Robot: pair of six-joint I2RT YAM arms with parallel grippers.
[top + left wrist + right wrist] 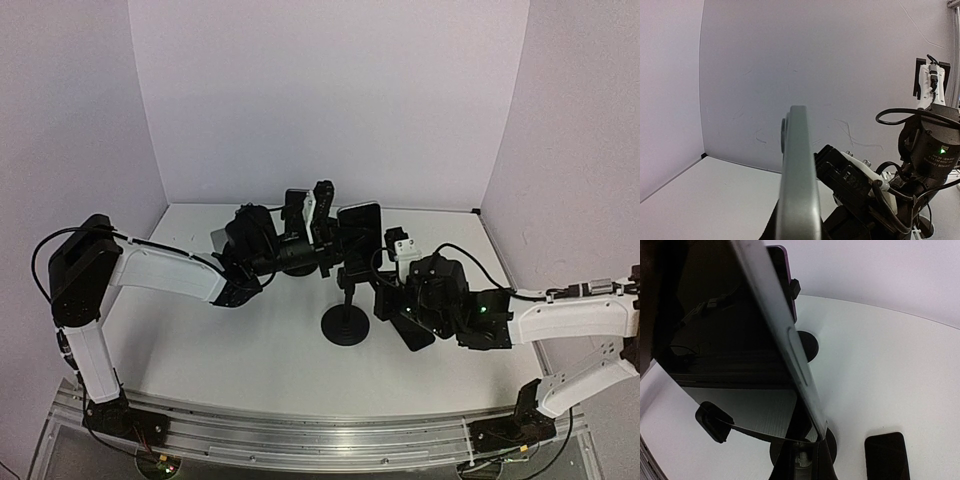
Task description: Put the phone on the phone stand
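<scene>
The phone (pixel 360 226), silver-edged with a dark screen, is held up in the air above the black phone stand (pixel 346 326). My left gripper (pixel 325 225) is shut on its left end. In the left wrist view the phone (pixel 798 175) rises edge-on out of my gripper (pixel 797 222). My right gripper (pixel 380 262) is shut near the other end, not holding it. In the right wrist view its jaws (pixel 825 440) are shut near the lower corner of the phone (pixel 740 340). The stand's round base (pixel 776 454) shows just behind them. A small black piece (pixel 715 422) overlaps the phone's lower edge; I cannot tell what it is.
A second dark phone (pixel 415 335) lies flat on the table under my right arm, also in the right wrist view (pixel 886 457). Another round black base (pixel 809 344) stands further back with a purple-edged item (pixel 787 285) above it. White walls enclose the table on three sides.
</scene>
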